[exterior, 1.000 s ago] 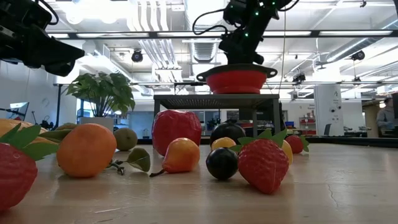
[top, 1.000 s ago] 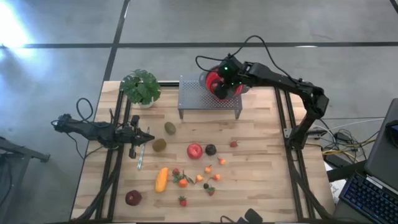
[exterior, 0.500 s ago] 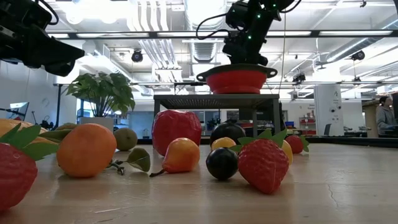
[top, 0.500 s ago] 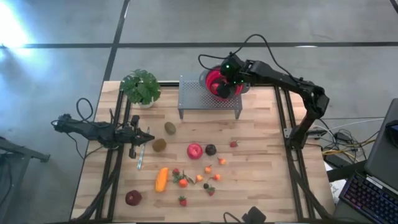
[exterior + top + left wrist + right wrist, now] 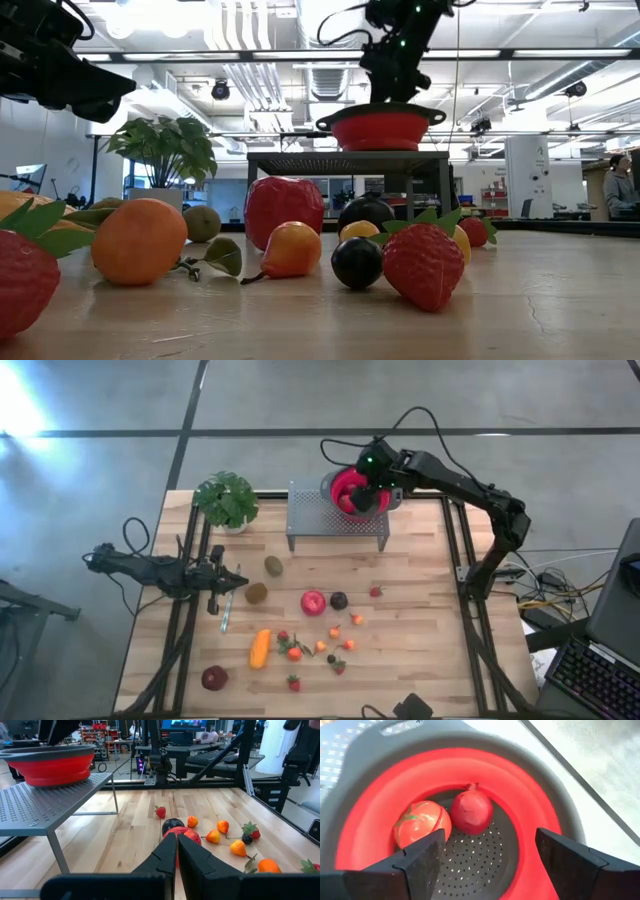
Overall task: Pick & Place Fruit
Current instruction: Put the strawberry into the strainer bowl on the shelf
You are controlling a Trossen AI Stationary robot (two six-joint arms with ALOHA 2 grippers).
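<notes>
Left claw (image 5: 236,582): at the counter's left edge, well above the wood, fingers (image 5: 167,851) pressed together, nothing between them.

Potted plant (image 5: 227,499): back left corner of the counter (image 5: 420,590).

Kiwis: one (image 5: 273,566) in front of the perforated grey stand (image 5: 320,515), a second (image 5: 257,593) just nearer and to its left.

Dark-red round fruit (image 5: 214,678): front left, apart from the rest.

Long orange piece (image 5: 260,648): front, right of the dark-red round fruit, lying roughly lengthwise toward the front edge.

Red apple (image 5: 313,602): mid-counter, upright.

Dark plum (image 5: 339,600): just right of the red apple, close beside it.

Small pieces: a scatter of strawberries and orange bits (image 5: 320,645) in front of the apple and plum; one strawberry (image 5: 376,592) alone to the right of the plum.

Red colander bowl (image 5: 340,485): on the right end of the grey stand, at the back of the counter. Inside it, in the right wrist view, an orange-red fruit with a green top (image 5: 422,823) and a dark red pomegranate-like fruit (image 5: 472,810), touching each other on the perforated floor.

Right claw (image 5: 368,495): hanging above the bowl, fingers (image 5: 422,857) spread wide apart, holding nothing; both fruits lie free below it.
</notes>
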